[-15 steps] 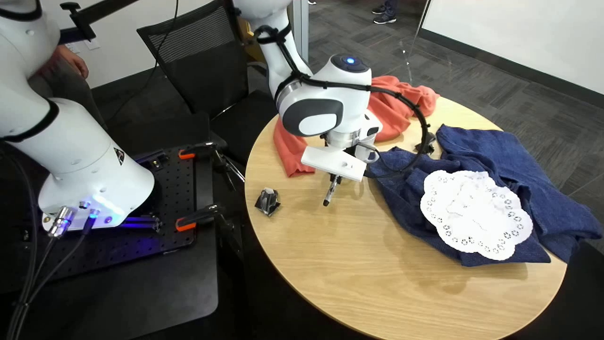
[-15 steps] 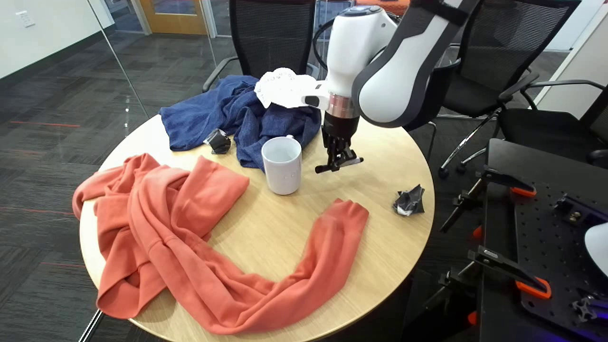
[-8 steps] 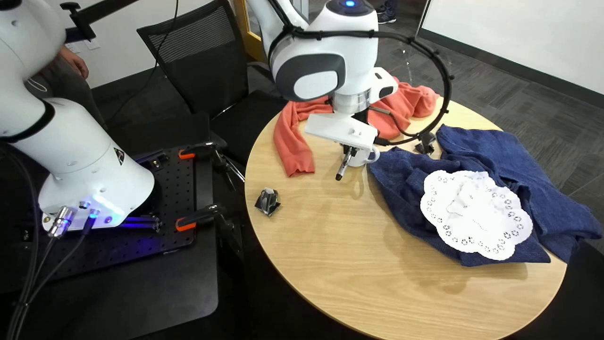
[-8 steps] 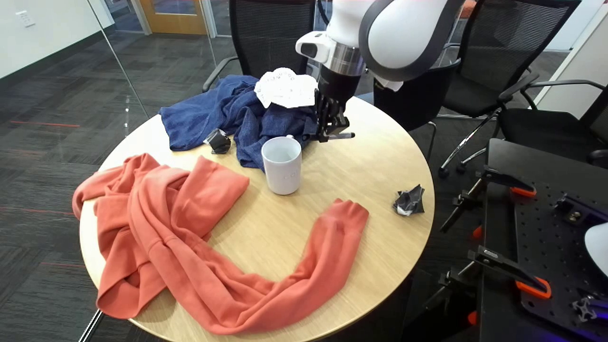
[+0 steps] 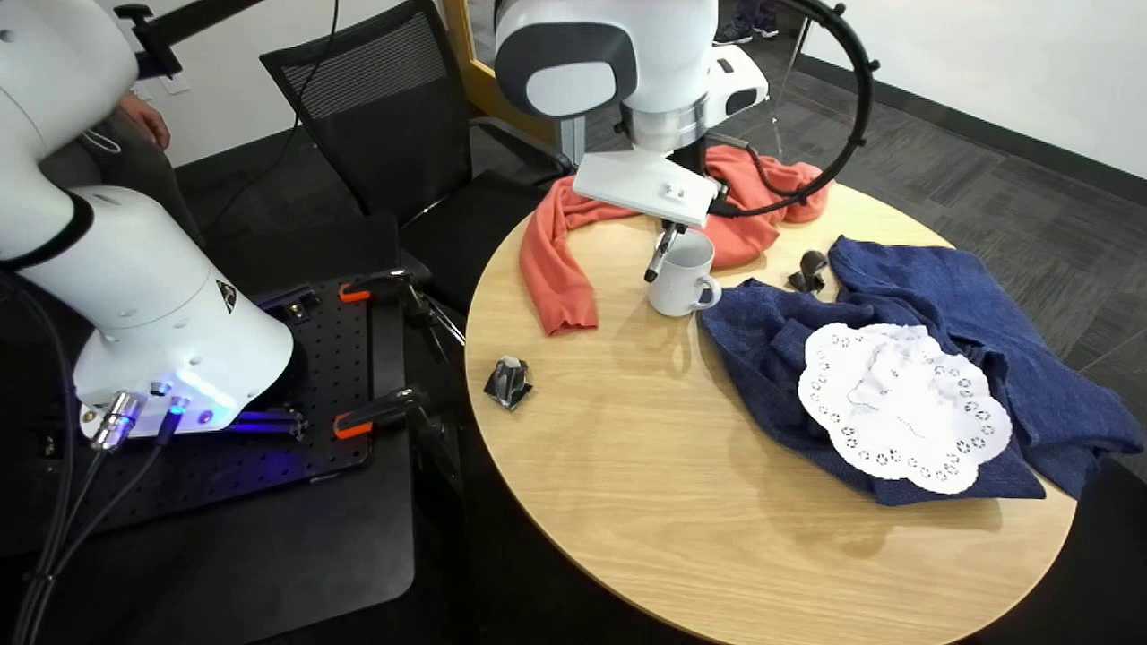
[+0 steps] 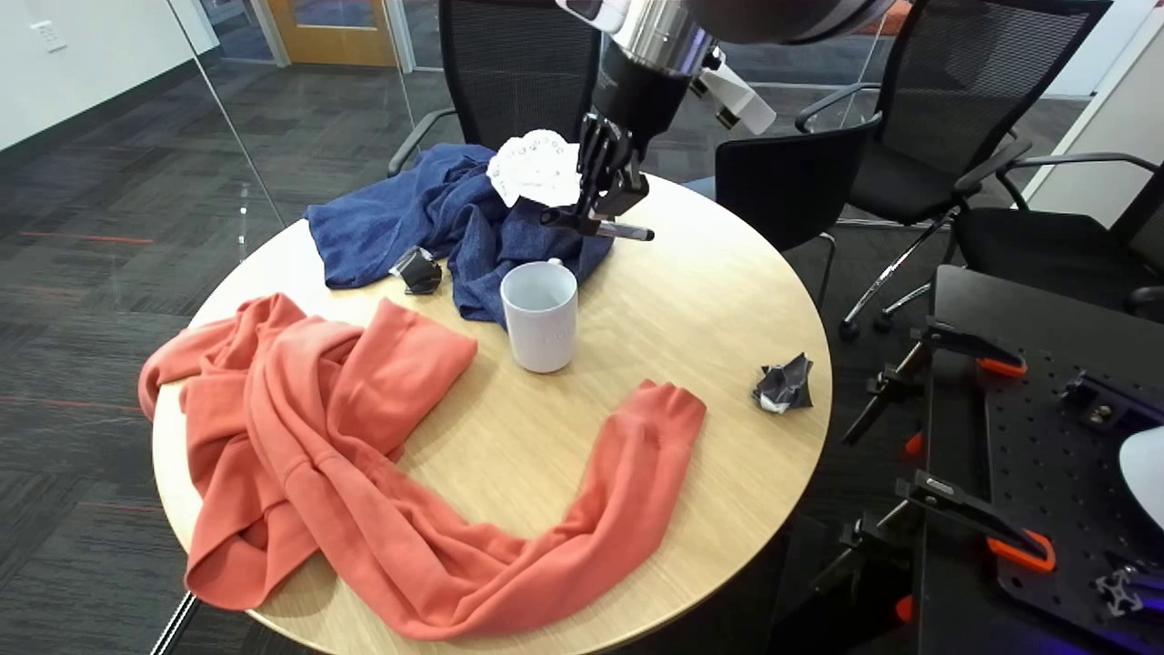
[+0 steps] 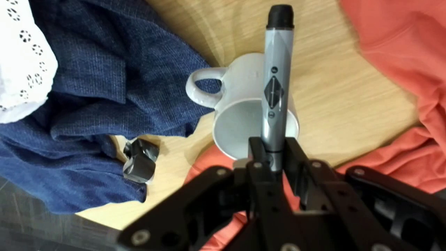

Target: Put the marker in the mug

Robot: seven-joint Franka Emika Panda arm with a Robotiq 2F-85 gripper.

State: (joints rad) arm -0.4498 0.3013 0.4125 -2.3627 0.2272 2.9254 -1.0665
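Hand (image 7: 274,144) at 6 o'clk, grips marker (image 7: 277,69) nr its lower end; blk tip twd 12. Marker crosses mug (image 7: 243,89) in wrist view; mug hdl twd 9–10, blue cloth (image 7: 94,69) behind it. Part of doily (image 7: 22,66) approx 10, blk obj (image 7: 140,167) approx 8, red cloth (image 7: 407,42) 2–4, tabletop (image 7: 331,104) btwn.

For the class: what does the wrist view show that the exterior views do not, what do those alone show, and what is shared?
Only the wrist view clearly shows the dark diamond print on the slim black-tipped silver marker.

Only the exterior views show the robot arm's white base, the crumpled black object lying nearest it, and a black mesh chair.

All share the marker held in the black jointed pincer, the white cylindrical ceramic mug, the blue denim cloth, the white lacy doily and the orange-red fabric garment.
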